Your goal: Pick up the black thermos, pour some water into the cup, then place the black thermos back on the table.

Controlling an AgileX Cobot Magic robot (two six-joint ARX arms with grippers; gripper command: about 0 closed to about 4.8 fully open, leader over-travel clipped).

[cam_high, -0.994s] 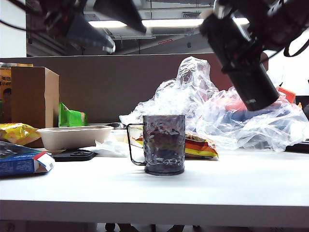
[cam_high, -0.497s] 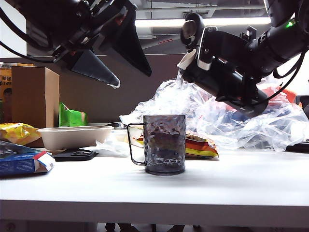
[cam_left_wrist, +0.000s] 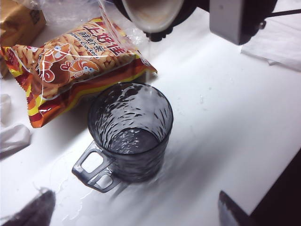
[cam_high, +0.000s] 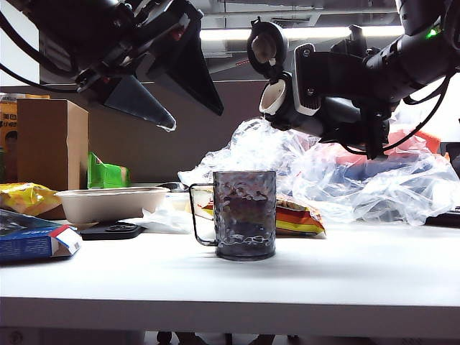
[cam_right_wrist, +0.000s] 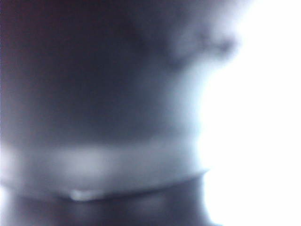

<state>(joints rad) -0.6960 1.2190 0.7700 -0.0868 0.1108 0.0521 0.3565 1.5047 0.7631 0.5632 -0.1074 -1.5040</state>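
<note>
The cup [cam_left_wrist: 130, 132], a dark see-through mug with rippled walls, stands upright on the white table [cam_left_wrist: 225, 117], its handle turned to the left. A little water lies in its bottom. Just behind it lies a red and orange snack bag [cam_left_wrist: 75, 66]. Above the cup's far rim hangs the thermos [cam_left_wrist: 153, 14], whitish mouth tipped downward, a thin stream falling from it. The left gripper's [cam_left_wrist: 136, 214] dark fingertips [cam_left_wrist: 33, 212] stand wide apart at the near edge.
</note>
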